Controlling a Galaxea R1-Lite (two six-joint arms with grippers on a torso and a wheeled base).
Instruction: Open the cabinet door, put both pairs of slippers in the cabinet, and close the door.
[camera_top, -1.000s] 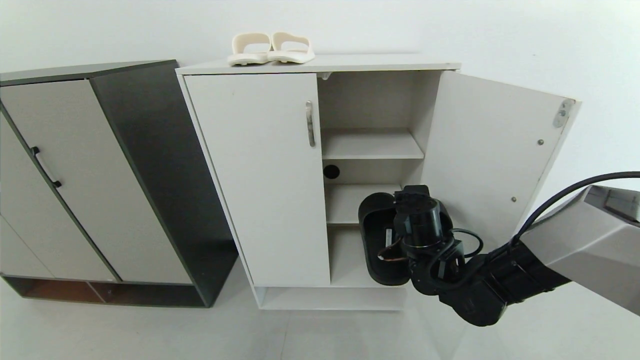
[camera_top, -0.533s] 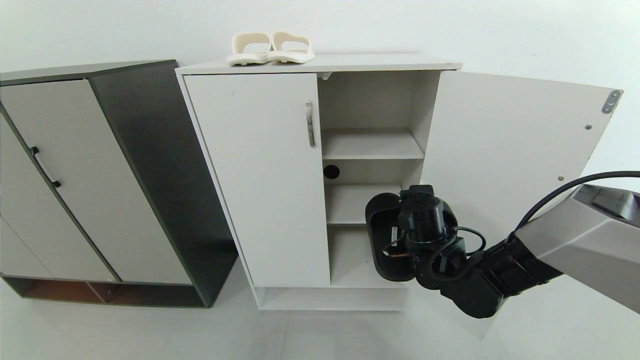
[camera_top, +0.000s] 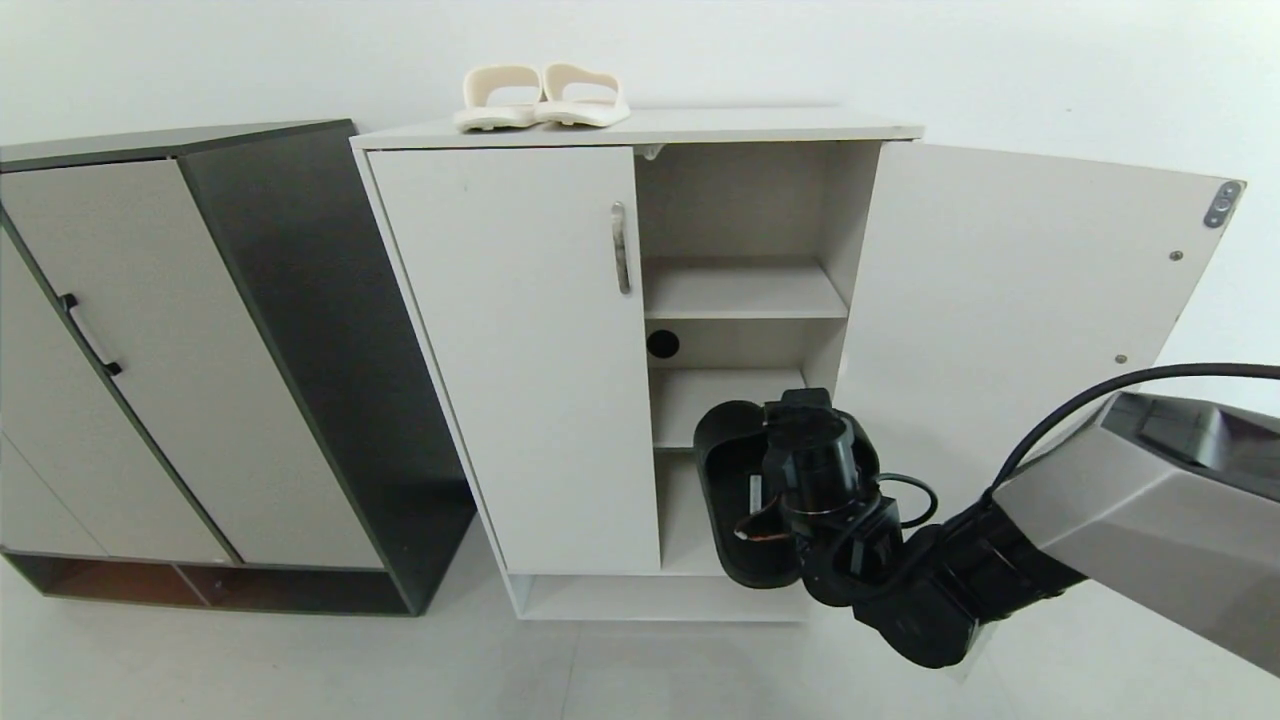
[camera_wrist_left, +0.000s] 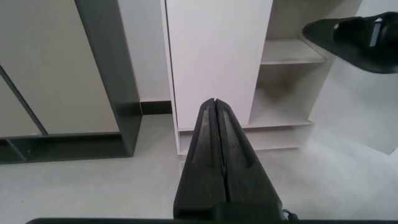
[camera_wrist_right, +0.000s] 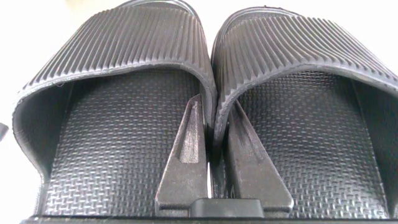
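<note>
left gripper (camera_wrist_left: 214, 106) pressed shut, empty. cream open-toe rubber slippers (camera_top: 542, 97) sit atop the white wooden cabinet (camera_top: 520, 400). our right gripper (camera_wrist_right: 214, 106) pinches the black ribbed rubber slippers (camera_top: 730, 490) by their inner walls, before the bottom compartment (camera_top: 685, 520); we'd enter level, clearing the shelf edge (camera_top: 685, 449).

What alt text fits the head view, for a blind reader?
The right gripper holds a pair of black slippers before the open right half of a white cabinet, near its lower shelves. A cream pair sits on top; the left door is shut.
</note>
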